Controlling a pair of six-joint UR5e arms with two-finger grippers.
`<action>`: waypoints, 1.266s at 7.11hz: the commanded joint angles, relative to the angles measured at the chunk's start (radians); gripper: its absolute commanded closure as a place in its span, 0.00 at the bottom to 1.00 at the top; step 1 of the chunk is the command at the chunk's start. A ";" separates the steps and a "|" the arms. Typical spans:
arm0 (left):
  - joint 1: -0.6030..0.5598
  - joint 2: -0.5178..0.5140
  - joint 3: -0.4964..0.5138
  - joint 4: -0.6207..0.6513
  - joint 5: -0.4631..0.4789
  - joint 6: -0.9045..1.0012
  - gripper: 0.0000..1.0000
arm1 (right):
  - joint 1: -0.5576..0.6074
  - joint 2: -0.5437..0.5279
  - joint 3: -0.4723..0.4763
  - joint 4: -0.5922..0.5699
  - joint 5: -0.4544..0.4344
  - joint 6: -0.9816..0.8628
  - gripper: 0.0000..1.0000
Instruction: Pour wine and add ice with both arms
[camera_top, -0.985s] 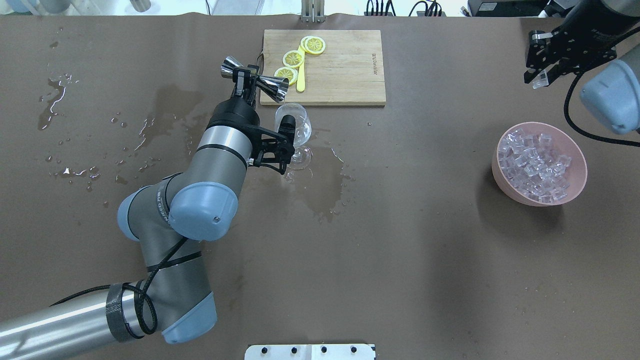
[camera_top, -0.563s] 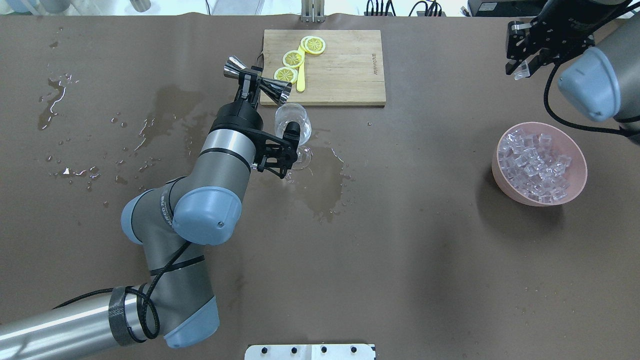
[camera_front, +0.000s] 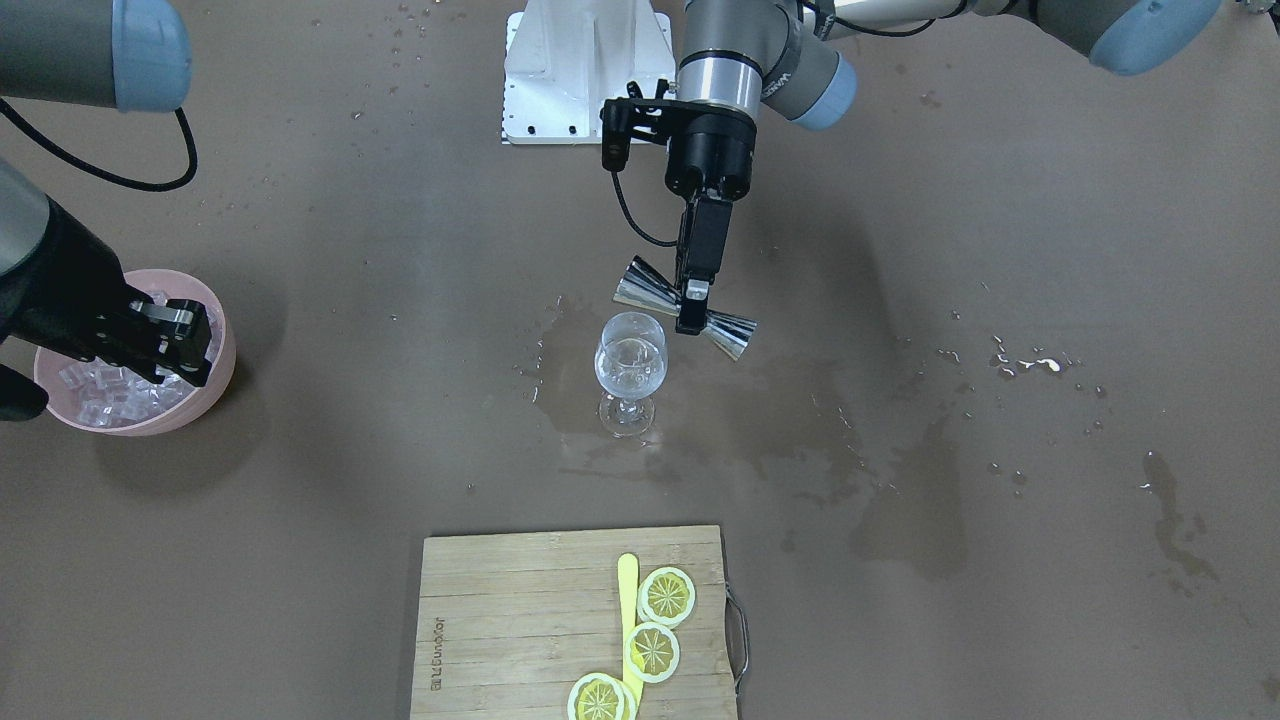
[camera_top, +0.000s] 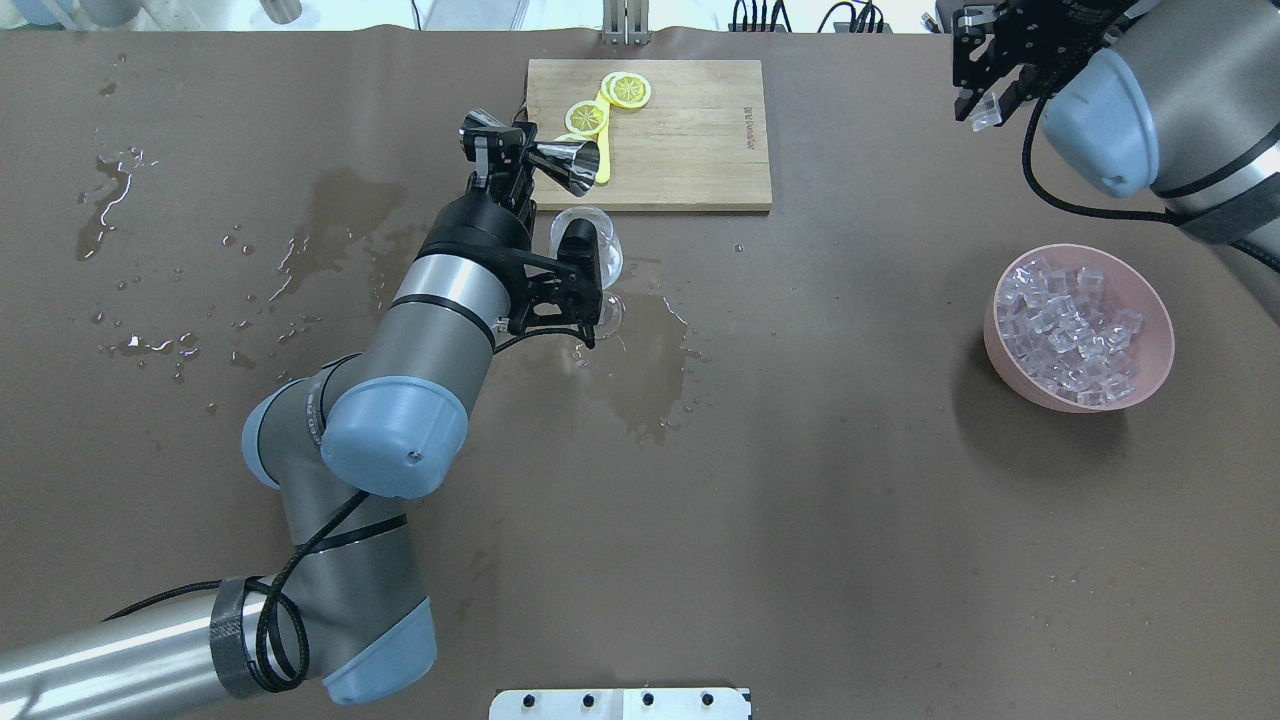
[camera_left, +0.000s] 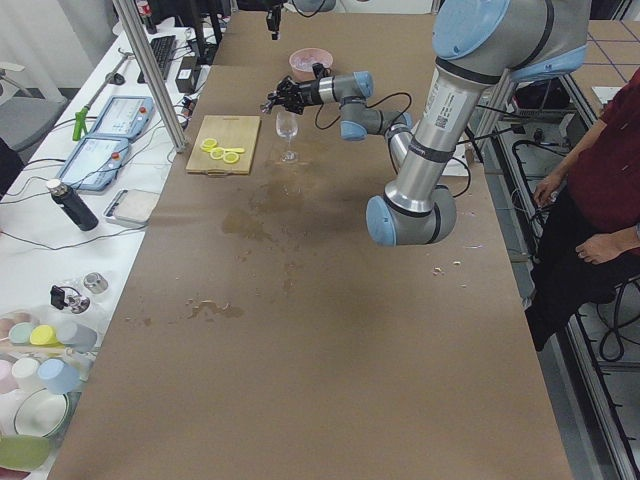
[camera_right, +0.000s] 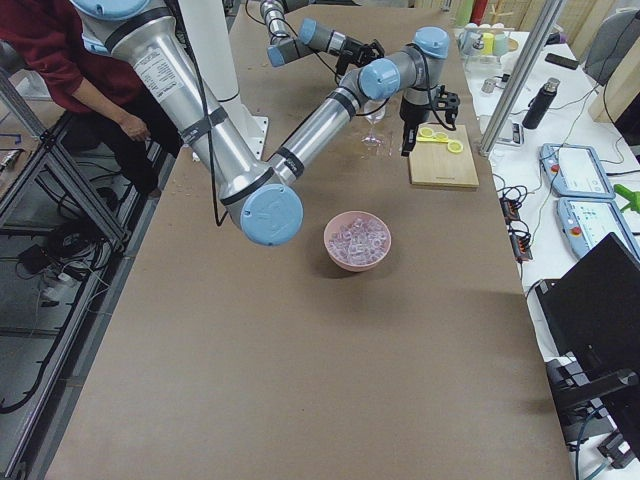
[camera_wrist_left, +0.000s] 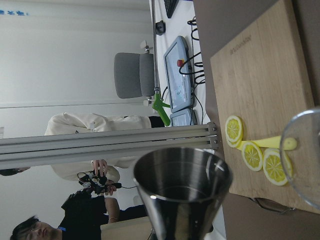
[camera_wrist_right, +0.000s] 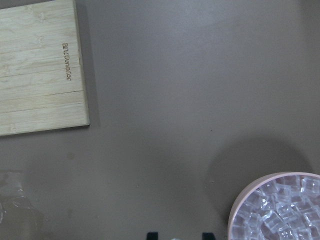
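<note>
My left gripper (camera_top: 503, 160) is shut on a steel jigger (camera_top: 572, 160), held on its side just above and beside the wine glass (camera_front: 630, 365). The glass stands upright with a little clear wine in it. In the overhead view the wrist camera partly hides the glass (camera_top: 600, 225). The left wrist view shows the jigger's open cup (camera_wrist_left: 182, 190) facing the camera. My right gripper (camera_top: 985, 100) is shut on one clear ice cube (camera_top: 987, 114), high near the table's far right edge. The pink bowl (camera_top: 1000, 350) of ice cubes (camera_top: 1075, 325) stands to the right.
A wooden cutting board (camera_top: 690, 150) with lemon slices (camera_top: 630, 90) and a yellow utensil (camera_top: 602, 160) lies behind the glass. Wet patches (camera_top: 650, 380) spread around the glass and over the table's left part. A white mounting plate (camera_top: 620, 703) sits at the near edge.
My right gripper has moved left and toward the far edge with the ice cube in it. My left wrist has turned, swinging the jigger closer to level above the glass.
</note>
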 joint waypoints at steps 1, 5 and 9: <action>-0.050 0.053 -0.033 -0.029 -0.132 -0.241 1.00 | -0.010 0.082 -0.067 0.000 -0.004 0.000 0.78; -0.223 0.254 -0.005 -0.208 -0.404 -0.675 1.00 | -0.119 0.264 -0.163 0.003 -0.047 0.069 0.77; -0.444 0.377 0.155 -0.427 -0.674 -1.016 1.00 | -0.277 0.490 -0.408 0.028 -0.184 0.103 0.77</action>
